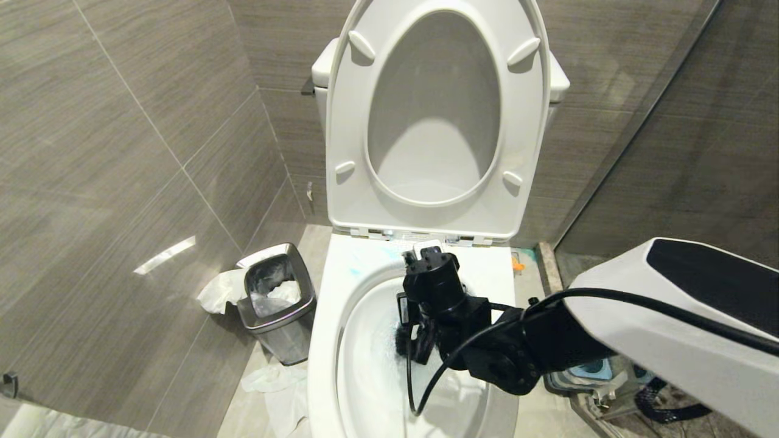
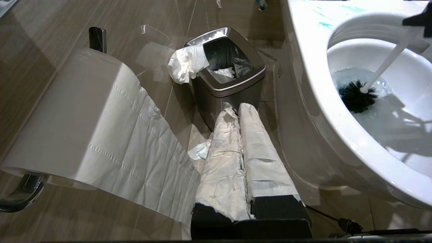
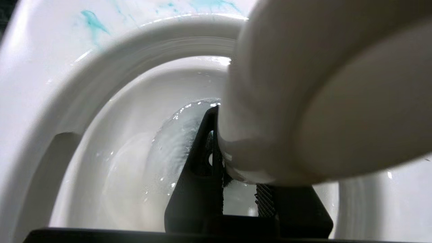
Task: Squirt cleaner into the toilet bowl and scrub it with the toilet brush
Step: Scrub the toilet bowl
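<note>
With cleaner (image 2: 324,24) already streaking the bowl (image 1: 331,340), the right hand (image 1: 417,344), clamped on the brush (image 2: 357,98), is scrubbing the tinted water; the left hand (image 2: 238,111) is sitting closed, idle.

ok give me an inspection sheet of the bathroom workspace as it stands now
surface: grey tiled floor, loose tissue on it.
job's things: glossy white ceramic toilet bowl, seat raised; white-handled toilet brush with black bristle head dipped in the water; teal-blue cleaner smeared on the rim, water tinted.
clutter: square steel waste bin, tissue hanging over its edge; toilet paper roll trailing a long sheet.
grippers: right hand shut on the brush handle over the bowl; left hand shut, tissue-wrapped, parked beside the bowl.
cables: black cable looping off the right arm over the bowl.
surroundings: grey tiled walls.
</note>
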Available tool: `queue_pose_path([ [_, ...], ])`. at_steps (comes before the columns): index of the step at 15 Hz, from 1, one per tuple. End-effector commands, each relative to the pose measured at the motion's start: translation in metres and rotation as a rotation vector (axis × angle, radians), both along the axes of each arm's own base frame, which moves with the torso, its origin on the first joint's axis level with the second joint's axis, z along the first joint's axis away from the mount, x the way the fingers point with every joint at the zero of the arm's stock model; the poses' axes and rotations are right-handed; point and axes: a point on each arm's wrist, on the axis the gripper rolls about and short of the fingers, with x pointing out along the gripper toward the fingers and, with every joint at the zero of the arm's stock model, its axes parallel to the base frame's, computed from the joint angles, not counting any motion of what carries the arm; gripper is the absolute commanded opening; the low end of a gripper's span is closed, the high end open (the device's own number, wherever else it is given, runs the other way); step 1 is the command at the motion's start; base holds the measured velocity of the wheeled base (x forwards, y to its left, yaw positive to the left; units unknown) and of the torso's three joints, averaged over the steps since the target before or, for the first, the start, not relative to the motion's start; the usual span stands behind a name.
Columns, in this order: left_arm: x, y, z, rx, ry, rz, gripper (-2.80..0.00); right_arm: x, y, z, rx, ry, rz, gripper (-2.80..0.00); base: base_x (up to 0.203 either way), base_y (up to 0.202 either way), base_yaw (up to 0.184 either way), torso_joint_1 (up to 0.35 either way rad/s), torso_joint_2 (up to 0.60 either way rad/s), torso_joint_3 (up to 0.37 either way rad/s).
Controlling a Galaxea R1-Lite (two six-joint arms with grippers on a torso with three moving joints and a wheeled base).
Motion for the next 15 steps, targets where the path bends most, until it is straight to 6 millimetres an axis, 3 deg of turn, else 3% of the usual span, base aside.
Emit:
queue_pose_path([
  [1, 0.0, 0.0, 0.0, 0.001, 0.0, 0.0, -2.8, 0.007, 0.005, -0.039, -0.05, 0.038, -0.005, -2.8, 0.0, 0.0, 0.0, 0.0, 0.0, 0.0],
  [3, 0.0, 0.0, 0.0, 0.001, 0.0, 0.001, -2.8, 0.007, 0.006, -0.047, -0.068, 0.045, -0.006, -2.8, 0.0, 0.0, 0.0, 0.0, 0.0, 0.0],
  [5, 0.0, 0.0, 0.0, 0.001, 0.0, 0.002, -2.8, 0.006, 0.005, -0.036, -0.06, 0.027, -0.002, -2.8, 0.0, 0.0, 0.0, 0.0, 0.0, 0.0],
  [7, 0.0, 0.0, 0.0, 0.001, 0.0, 0.0, -2.8, 0.004, 0.003, -0.007, -0.033, -0.022, 0.005, -2.8, 0.0, 0.0, 0.0, 0.0, 0.0, 0.0],
  [12, 0.0, 0.0, 0.0, 0.001, 0.0, 0.0, -2.8, -0.019, -0.018, 0.087, 0.073, -0.165, 0.001, -2.8, 0.0, 0.0, 0.0, 0.0, 0.0, 0.0],
  [15, 0.0, 0.0, 0.0, 0.001, 0.0, 0.0, -2.8, -0.032, -0.03, 0.114, 0.09, -0.188, 0.003, -2.8, 0.0, 0.0, 0.0, 0.0, 0.0, 0.0],
])
